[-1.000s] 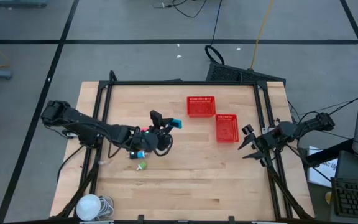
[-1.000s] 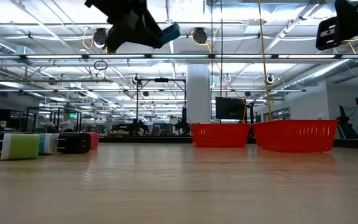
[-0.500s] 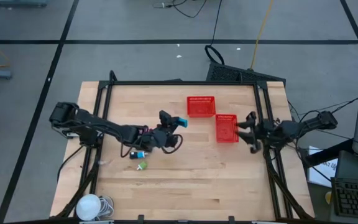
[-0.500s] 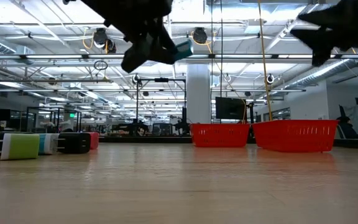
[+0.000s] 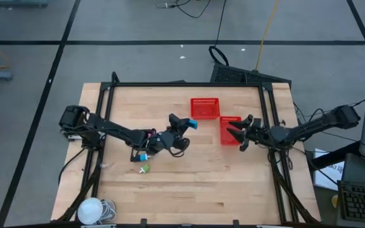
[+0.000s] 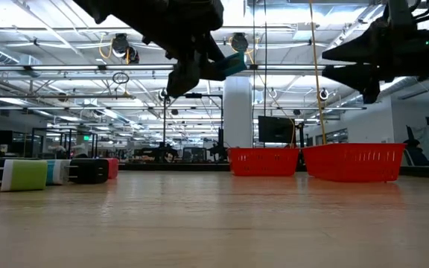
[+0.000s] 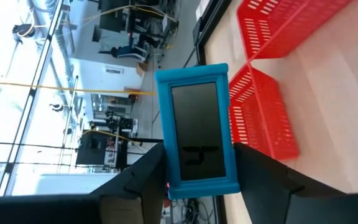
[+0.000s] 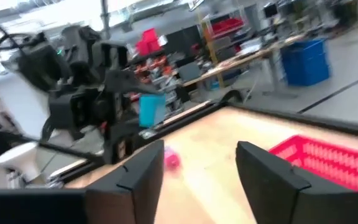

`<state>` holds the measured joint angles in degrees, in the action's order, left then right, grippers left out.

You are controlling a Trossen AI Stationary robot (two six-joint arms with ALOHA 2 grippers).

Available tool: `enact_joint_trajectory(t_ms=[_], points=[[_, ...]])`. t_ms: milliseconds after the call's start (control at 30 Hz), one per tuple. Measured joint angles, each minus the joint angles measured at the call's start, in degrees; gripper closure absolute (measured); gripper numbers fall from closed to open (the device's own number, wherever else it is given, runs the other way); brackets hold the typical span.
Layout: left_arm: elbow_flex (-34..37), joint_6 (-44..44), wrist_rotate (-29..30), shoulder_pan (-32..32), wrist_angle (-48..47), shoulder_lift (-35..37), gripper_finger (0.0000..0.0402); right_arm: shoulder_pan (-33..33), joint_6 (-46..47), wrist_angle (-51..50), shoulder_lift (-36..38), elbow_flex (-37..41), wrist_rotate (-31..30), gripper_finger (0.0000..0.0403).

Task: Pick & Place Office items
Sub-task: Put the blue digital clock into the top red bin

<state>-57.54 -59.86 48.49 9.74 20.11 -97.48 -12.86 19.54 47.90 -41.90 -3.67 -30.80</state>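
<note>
No trouble is brewing: left gripper (image 5: 192, 122) is clenching the blue item (image 5: 193, 123) just short of the near red basket (image 5: 204, 108); right gripper (image 5: 233, 134), fingers spread, is passing well above the baskets, toward the blue item.

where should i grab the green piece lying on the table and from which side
From straight above, probably, gripping the green piece across its narrow width: it lies flat and low on the table, apart from the other pieces, so its top is free. The left end effector holds a blue item in the air; the open right end effector, by the baskets, is free.
</note>
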Motion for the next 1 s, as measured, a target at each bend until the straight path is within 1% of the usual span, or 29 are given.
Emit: enact_joint_trajectory(t_ms=[67,133,233,333,400,467,600,700,833,933,1000], points=[[0.00,0.00,0.00,-0.01,0.06,0.03,0.0244,1.20,1.28,-0.06,-3.88,-1.60,3.56,0.0178],[0.00,-0.47,0.00,-0.03,0.47,0.03,0.0249,2.32,1.69,-0.41,-7.90,-4.72,5.40,0.0158],[0.00,-1.18,-0.01,-0.03,1.38,0.03,0.0249,4.47,1.31,0.48,-13.68,-9.30,5.44,0.0135],[0.00,-1.55,0.06,-0.03,1.15,0.03,0.0231,6.81,1.18,-0.16,-19.88,-13.45,6.03,0.0123],[0.00,-1.87,0.19,-0.03,1.21,0.03,0.0220,8.51,1.56,1.12,-23.19,-16.55,8.56,0.0120],[0.00,-2.56,0.22,-0.03,1.18,0.03,0.0220,10.18,2.68,1.53,-26.27,-19.02,11.64,0.0122],[0.00,-3.48,0.47,-0.03,1.17,0.03,0.0245,12.66,4.47,2.14,-31.88,-23.64,16.70,0.0128],[0.00,-3.64,0.49,-0.03,1.11,0.03,0.0249,13.65,5.30,2.81,-35.42,-26.67,20.04,0.0132],[0.00,-3.93,0.61,-0.03,1.08,0.03,0.0244,14.03,5.33,4.75,-39.28,-29.36,23.36,0.0132],[0.00,-4.46,0.92,-0.03,1.08,0.03,0.0223,14.01,5.33,5.37,-41.37,-30.88,23.54,0.0133],[0.00,-4.49,0.98,-0.03,1.10,0.03,0.0217,14.03,5.33,5.01,-42.54,-31.47,23.51,0.0133]])
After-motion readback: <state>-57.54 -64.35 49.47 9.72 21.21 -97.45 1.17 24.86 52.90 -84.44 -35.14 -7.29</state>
